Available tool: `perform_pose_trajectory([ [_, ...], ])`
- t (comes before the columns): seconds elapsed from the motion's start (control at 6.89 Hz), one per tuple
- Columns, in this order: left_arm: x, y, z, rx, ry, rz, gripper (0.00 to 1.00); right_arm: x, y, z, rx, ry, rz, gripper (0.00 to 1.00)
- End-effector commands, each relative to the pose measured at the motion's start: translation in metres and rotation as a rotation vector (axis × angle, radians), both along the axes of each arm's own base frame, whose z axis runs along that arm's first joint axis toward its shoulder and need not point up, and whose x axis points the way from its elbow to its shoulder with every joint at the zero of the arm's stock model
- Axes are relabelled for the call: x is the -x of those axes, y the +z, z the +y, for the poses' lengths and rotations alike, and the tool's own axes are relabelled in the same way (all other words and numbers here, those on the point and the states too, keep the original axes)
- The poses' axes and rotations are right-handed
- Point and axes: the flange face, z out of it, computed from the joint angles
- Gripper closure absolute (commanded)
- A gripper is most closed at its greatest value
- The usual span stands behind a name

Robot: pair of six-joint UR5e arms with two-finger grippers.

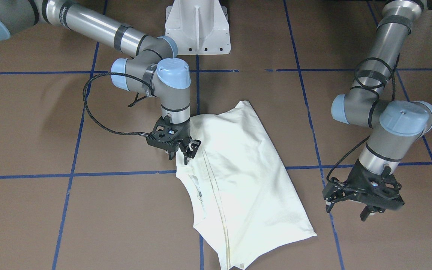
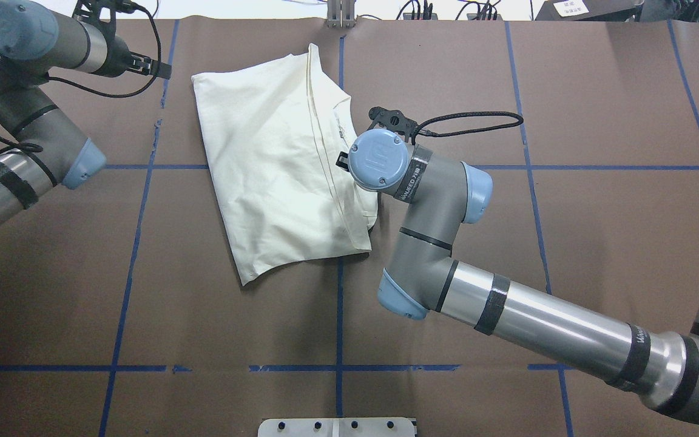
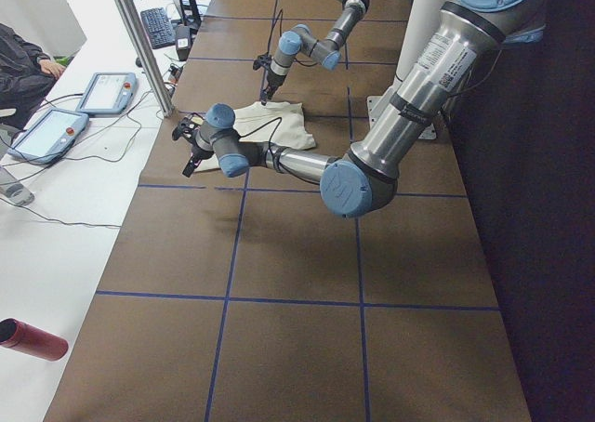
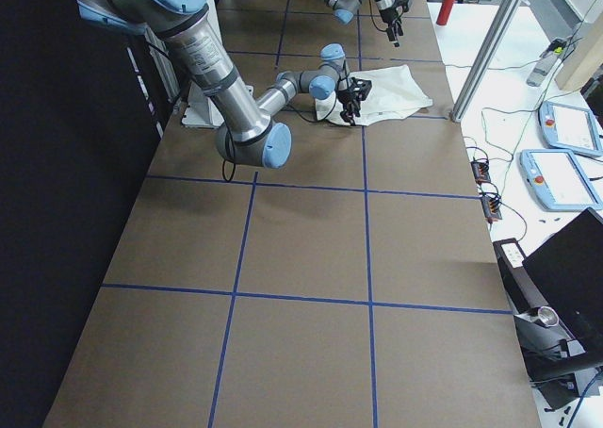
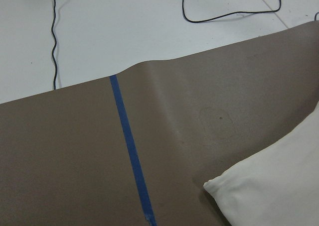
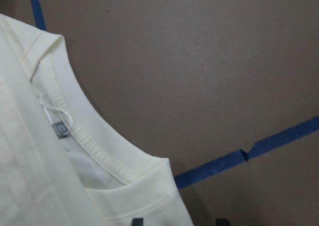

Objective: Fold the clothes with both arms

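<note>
The cream-white long-sleeved T-shirt [image 1: 238, 168] is laid folded, plain side up, near the middle of the brown paper-covered counter [image 1: 32, 131]. The right black claw [image 1: 181, 153] is held released at its neckline edge. The ribbed collar [image 6: 94, 146] and small grey label [image 6: 60, 129] are shown plainly only in the right wrist view. The left black claw [image 1: 347, 212] is spread, well apart from the shirt, with bare counter between; only a shirt corner and the counter's edge are caught by its wrist view.

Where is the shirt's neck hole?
In the front-facing view, the collar sits on the left edge of the shirt, just below the right gripper.
</note>
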Motion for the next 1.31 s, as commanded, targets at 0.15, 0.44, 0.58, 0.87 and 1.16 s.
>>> perform_pose_trajectory([
  [0.15,-0.0003,0.0031,0.0015,0.003,0.001,-0.001,0.0,0.0055,0.0034,0.0062,-0.01,0.005,0.013,0.49],
  [0.44,-0.0002,0.0025,0.0016,-0.001,0.001,0.002,0.0,0.006,0.0046,0.0069,-0.012,0.007,0.016,0.56],
  [0.58,-0.001,0.0037,0.0024,0.001,0.002,0.001,0.0,0.0061,0.0001,0.0068,-0.012,0.011,0.007,0.91],
  [0.87,-0.0012,0.0015,0.0023,0.002,-0.001,0.007,0.0,0.006,0.0001,0.0067,-0.009,0.017,0.005,1.0],
  [1.16,-0.002,-0.0024,0.0094,0.008,-0.007,0.028,0.0,0.0003,-0.0041,0.0058,-0.017,0.019,-0.003,1.0],
])
